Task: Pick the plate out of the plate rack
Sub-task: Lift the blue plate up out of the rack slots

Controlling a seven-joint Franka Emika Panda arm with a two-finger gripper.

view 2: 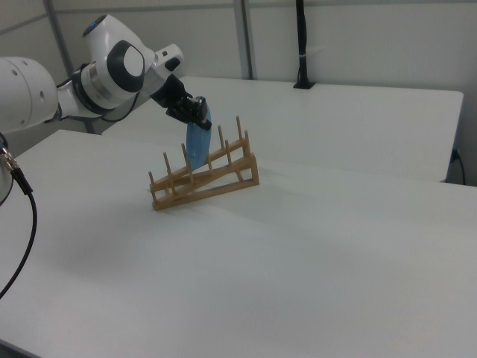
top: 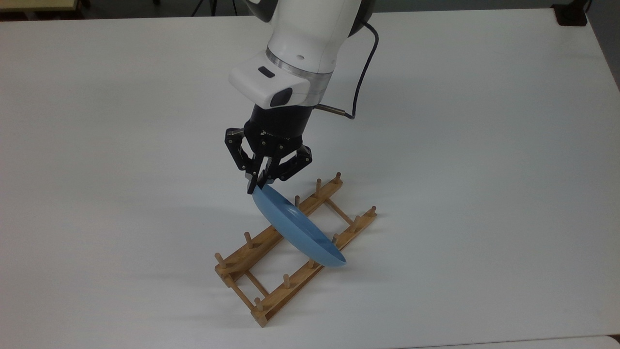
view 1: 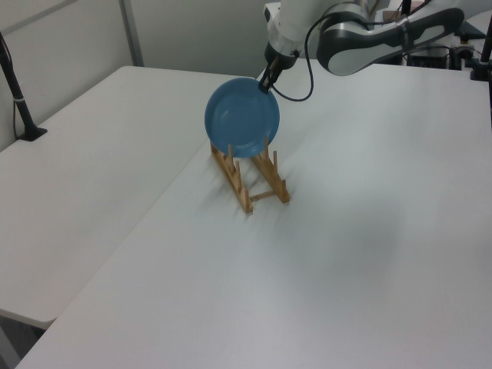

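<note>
My gripper [top: 256, 186] is shut on the top rim of the light-blue plate [top: 298, 228], which stands on edge and leans over the wooden plate rack [top: 252, 252]. The plate's lower edge still sits between the pegs of the rails. In the left view the plate [view 1: 242, 117] faces the camera, with the gripper [view 1: 265, 83] at its upper right rim and two pegs of the rack [view 1: 250, 184] crossing its lower part. In the right view the gripper [view 2: 200, 112] holds the plate [view 2: 197, 145] edge-on above the rack [view 2: 201, 183].
The rack lies on a wide white table [top: 484, 145]. A black cable [top: 361, 82] hangs beside the wrist. A black stand base [top: 571, 14] sits at the top view's far right corner, and a black pole [view 1: 19, 100] stands on the neighbouring table.
</note>
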